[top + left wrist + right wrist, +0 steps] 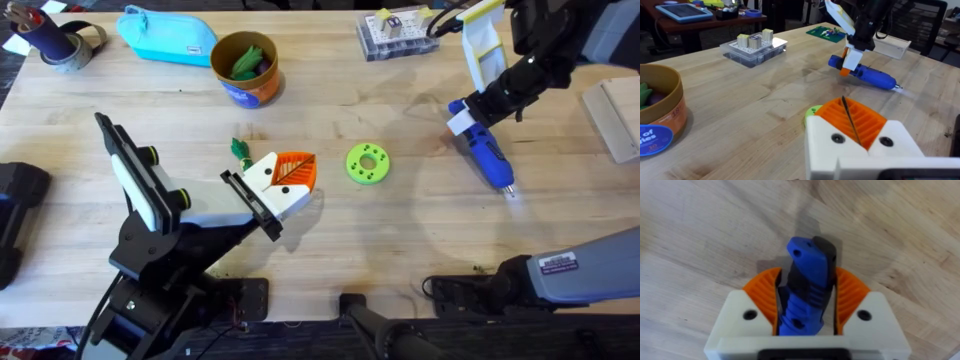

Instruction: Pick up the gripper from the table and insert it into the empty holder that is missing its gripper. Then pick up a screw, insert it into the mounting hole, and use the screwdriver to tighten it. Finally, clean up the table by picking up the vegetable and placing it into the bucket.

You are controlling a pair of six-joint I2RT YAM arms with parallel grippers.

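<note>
The blue screwdriver (487,152) lies slanted on the table at the right, its metal tip toward the front. My right gripper (466,112) is part open around its rear end, and the right wrist view shows the blue body (807,280) between the orange pads (849,292). The gripper (285,182), a white block with an orange ribbed finger, sits against the black holder (250,205) on the end of my left arm. My left gripper (852,117) has its pads pressed together with nothing between them. The vegetable (238,148) lies just behind it. The bucket (245,68) stands farther back.
A flat green disc (367,164) lies mid-table. A clear parts box (395,35) stands at the back right, a light-blue pouch (165,35) and a tape roll (60,45) at the back left. The bucket holds green pieces.
</note>
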